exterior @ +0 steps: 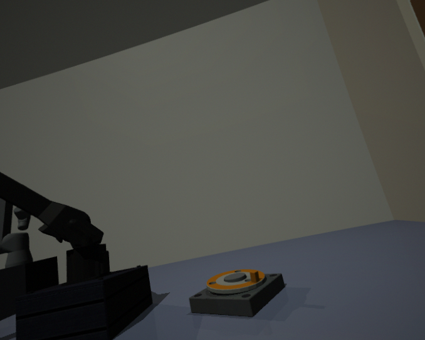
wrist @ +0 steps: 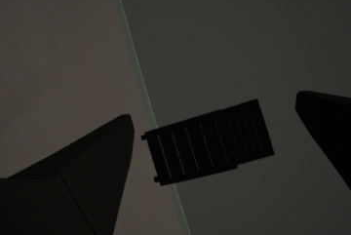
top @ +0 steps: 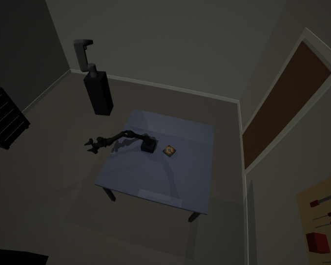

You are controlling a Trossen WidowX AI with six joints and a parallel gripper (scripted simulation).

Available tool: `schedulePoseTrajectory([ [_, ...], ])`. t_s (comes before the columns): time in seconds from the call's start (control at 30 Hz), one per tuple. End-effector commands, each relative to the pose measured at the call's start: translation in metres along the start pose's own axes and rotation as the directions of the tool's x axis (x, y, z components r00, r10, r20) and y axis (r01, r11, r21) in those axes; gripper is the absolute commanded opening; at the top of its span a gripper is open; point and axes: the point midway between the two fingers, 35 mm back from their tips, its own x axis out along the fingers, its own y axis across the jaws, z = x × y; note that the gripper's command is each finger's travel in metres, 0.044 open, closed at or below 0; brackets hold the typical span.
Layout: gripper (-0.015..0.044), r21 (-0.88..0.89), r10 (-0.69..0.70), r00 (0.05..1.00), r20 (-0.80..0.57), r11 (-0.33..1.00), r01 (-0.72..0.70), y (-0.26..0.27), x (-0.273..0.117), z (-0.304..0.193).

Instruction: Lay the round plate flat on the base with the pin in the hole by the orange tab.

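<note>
Plate [top: 166, 147] [exterior: 218, 286] on base [top: 169, 155] [exterior: 220, 305], base on tbl [top: 185, 176] [exterior: 351, 278], R of arm [top: 117, 138] [exterior: 19, 192] in top & ext. views.

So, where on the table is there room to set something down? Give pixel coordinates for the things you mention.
In the top view, between the square block [top: 169, 155] [exterior: 220, 306] and the right edge of the table [top: 185, 176] [exterior: 351, 274], and below, toward the lower edge. Crowded: the gap between block and arm's foot [top: 151, 150] [exterior: 126, 296].

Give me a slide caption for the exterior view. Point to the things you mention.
An orange-topped round plate [top: 166, 149] [exterior: 217, 285] around its post, on a dark square base [top: 169, 155] [exterior: 220, 306], beside the robot arm's foot.

Dim room, grey walls [top: 165, 42] [exterior: 205, 146] [wrist: 244, 35], brownish floor [top: 54, 176] [wrist: 58, 45], bluish table [top: 185, 176] [exterior: 351, 274], dark slatted cabinet [top: 6, 117] [wrist: 210, 142]
</note>
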Motion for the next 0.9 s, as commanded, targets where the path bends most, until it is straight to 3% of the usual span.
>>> schedulePoseTrajectory([
  [0.0,0.0374,0.004,0.006,1.0,0.007,1.0,-0.006,0.002,-0.001,0.005],
  [0.1,0.0295,0.048,0.086,0.991,0.104,0.995,-0.092,0.025,-0.022,0.07],
  [0.3,0.0137,0.085,0.148,0.971,0.187,0.982,-0.166,0.045,-0.051,0.131],
  [0.47,0.0006,0.095,0.259,0.911,0.321,0.948,-0.302,0.08,-0.112,0.222],
  [0.57,0.0,0.079,0.305,0.879,0.367,0.931,-0.357,0.094,-0.138,0.252],
  [0.87,0.0,-0.043,0.497,0.694,0.52,0.827,-0.56,0.151,-0.274,0.355],
])
